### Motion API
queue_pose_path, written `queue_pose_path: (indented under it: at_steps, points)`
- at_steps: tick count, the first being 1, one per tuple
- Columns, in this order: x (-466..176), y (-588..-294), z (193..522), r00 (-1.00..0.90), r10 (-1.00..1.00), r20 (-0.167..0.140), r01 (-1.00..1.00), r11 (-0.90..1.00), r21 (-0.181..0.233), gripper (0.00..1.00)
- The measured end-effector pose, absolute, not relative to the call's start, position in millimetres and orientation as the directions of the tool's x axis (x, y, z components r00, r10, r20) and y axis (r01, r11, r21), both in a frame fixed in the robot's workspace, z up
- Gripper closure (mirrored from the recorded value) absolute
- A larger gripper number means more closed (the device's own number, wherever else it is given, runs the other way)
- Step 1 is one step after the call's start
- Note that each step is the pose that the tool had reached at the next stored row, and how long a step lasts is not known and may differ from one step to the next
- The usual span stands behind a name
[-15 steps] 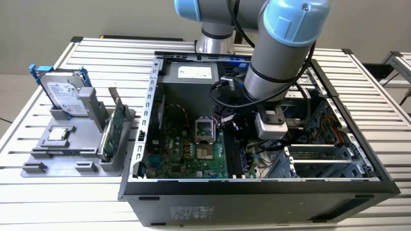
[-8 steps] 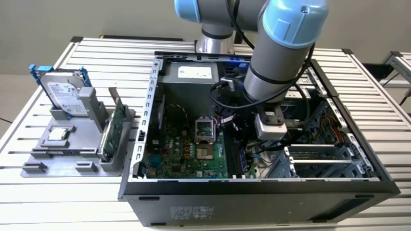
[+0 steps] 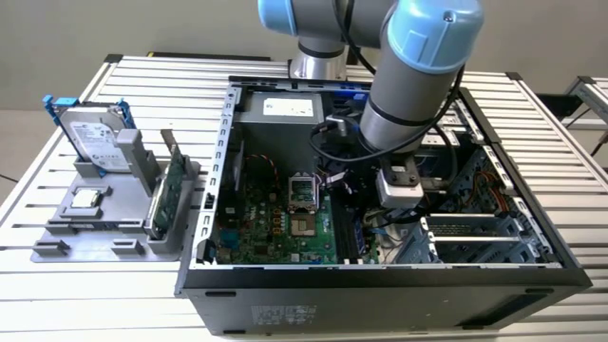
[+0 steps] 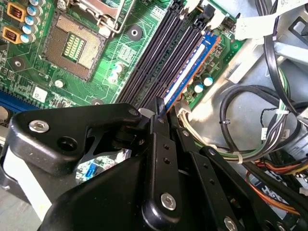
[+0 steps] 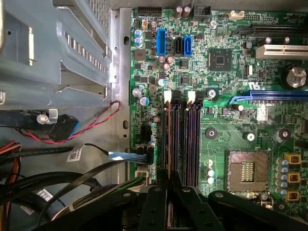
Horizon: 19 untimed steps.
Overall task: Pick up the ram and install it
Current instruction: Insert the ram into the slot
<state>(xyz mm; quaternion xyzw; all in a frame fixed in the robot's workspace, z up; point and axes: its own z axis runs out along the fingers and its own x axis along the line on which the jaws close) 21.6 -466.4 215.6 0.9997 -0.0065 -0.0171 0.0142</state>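
Ram [image 4: 190, 72] in motherboard [image 4: 62, 57] slot

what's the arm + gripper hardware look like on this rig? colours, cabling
The arm is a grey metal tube with light blue joint caps and a black band. A black cable loops along it to a silver-white wrist block. The gripper is matte black: flat linkage bars joined by silver hex screws, narrowing to slim black fingers. A white strip runs along its body in the second wrist view.
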Motion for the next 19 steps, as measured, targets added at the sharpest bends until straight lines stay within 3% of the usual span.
queue_pose_path:
  at_steps: [19]
  points:
    - [22.9, -465.9, 213.7, 0.999, -0.026, -0.034, -0.025, -0.999, 0.029, 1.0]
